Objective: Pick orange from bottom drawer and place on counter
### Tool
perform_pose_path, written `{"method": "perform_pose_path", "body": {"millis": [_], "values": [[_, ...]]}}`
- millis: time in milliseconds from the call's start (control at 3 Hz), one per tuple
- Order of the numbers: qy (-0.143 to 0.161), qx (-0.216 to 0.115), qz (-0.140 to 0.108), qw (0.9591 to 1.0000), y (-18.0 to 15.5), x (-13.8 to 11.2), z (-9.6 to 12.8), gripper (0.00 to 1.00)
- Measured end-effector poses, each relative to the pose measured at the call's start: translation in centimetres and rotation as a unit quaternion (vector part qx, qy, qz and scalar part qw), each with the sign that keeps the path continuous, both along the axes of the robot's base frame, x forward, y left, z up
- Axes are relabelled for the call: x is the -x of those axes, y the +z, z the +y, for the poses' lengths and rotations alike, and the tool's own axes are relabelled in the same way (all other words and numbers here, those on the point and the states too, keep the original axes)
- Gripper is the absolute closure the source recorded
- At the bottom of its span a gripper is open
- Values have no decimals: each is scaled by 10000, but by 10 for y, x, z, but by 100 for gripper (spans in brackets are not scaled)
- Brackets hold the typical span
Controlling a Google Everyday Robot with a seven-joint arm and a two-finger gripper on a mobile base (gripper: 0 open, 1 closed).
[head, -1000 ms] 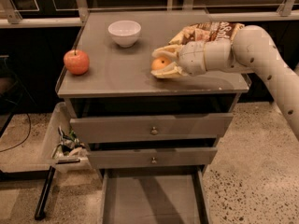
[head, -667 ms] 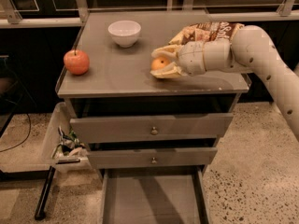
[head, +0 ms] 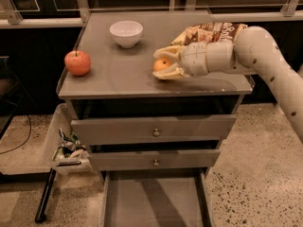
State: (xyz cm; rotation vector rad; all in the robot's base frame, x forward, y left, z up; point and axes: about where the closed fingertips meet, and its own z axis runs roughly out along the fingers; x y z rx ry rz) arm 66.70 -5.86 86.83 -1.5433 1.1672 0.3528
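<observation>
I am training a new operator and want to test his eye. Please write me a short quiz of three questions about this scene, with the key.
1. True or false: the bottom drawer is pulled out and its floor is bare.
2. The gripper is low over the right part of the counter. What do its fingers open around? A) a lemon B) the orange C) a can
3. Fill in: the fruit near the counter's left edge, apart from the gripper, is the ____.

Key: 1 true; 2 B; 3 apple.
</observation>
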Motion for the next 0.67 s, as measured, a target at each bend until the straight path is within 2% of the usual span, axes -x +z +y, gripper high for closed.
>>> {"method": "perform_pose_path", "body": {"millis": [333, 667], "values": [[0, 0, 0, 10000, 0, 0, 0, 14], [1, 0, 0, 10000, 0, 0, 0, 0]]}}
